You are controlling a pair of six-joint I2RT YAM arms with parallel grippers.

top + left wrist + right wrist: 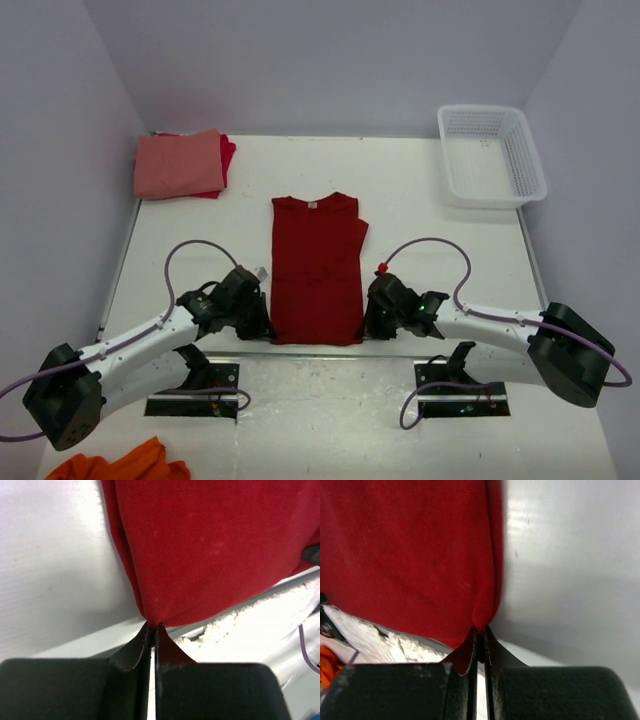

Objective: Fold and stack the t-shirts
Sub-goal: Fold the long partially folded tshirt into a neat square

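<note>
Left gripper (266, 328) and right gripper (367, 327) are clenching the shirt (315, 270) at its near corners; the soft, light cloth will likely sag between them.

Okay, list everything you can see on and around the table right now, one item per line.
dark red t-shirt: one, dark red, table centre, folded narrow lengthwise
salmon-pink t-shirt: one, salmon-pink, folded, far left corner
brighter red t-shirt: one, red, under the salmon-pink one, only its edge showing
basket: one, white, far right corner
orange cloth: one, orange, near left edge
table: one, white
left gripper: one, black, shut on the dark red shirt's near left corner
right gripper: one, black, shut on its near right corner
</note>
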